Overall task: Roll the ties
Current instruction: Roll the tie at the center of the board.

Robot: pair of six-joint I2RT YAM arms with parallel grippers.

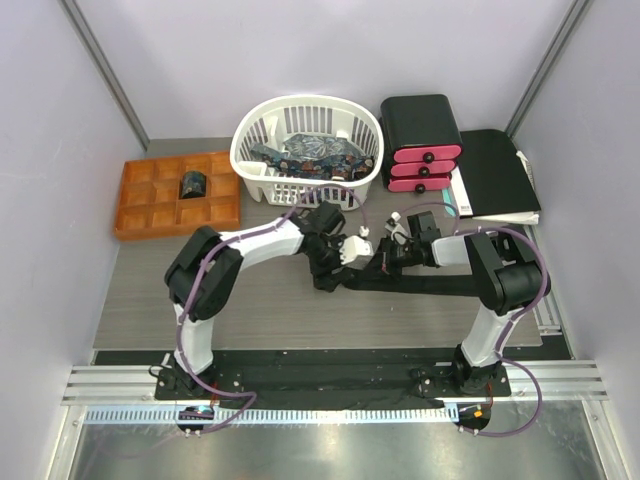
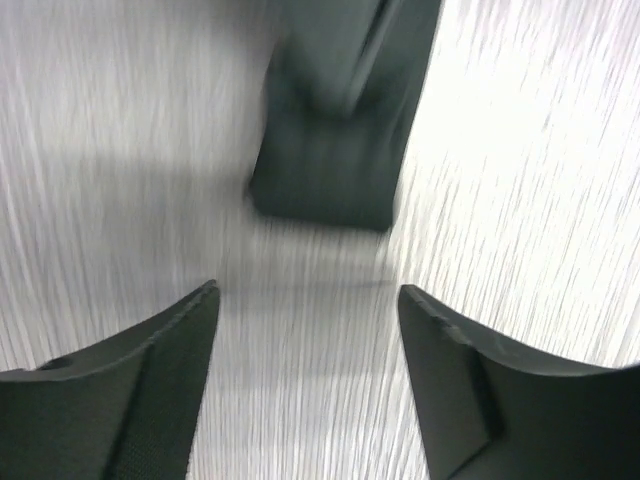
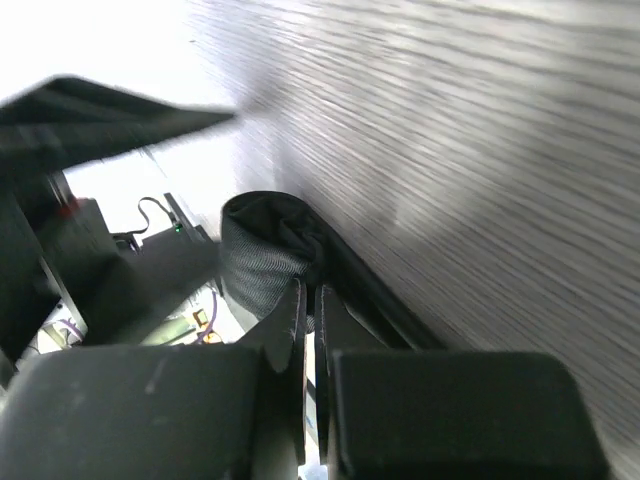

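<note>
- Table [image 1: 150,300]: grey wood-grain surface; all items below rest on it.
- White basket [image 1: 245,170]: at the far centre, holding the patterned ties [image 1: 310,152] in a loose heap.
- Orange tray [image 1: 140,215]: far left, beside the basket, divided into compartments.
- Black folder [image 1: 495,170]: far right, lying flat.
- Black box with pink drawers [image 1: 420,120]: between the basket and the folder.
- Black tie [image 1: 440,288]: lies flat across the table centre, running left to right in front of both arms, with its left end folded over.
- Left gripper [image 2: 308,290]: jaws spread wide and holding nothing. The folded end of the black tie lies on the table just ahead of the fingers, not between them.
- Right gripper [image 3: 311,295]: fingers pressed together, pinching the fabric of the black tie, which bunches into a loop at the fingertips.
- Rolled tie [image 1: 192,185]: a small dark coil seated in one compartment of the orange tray.
</note>
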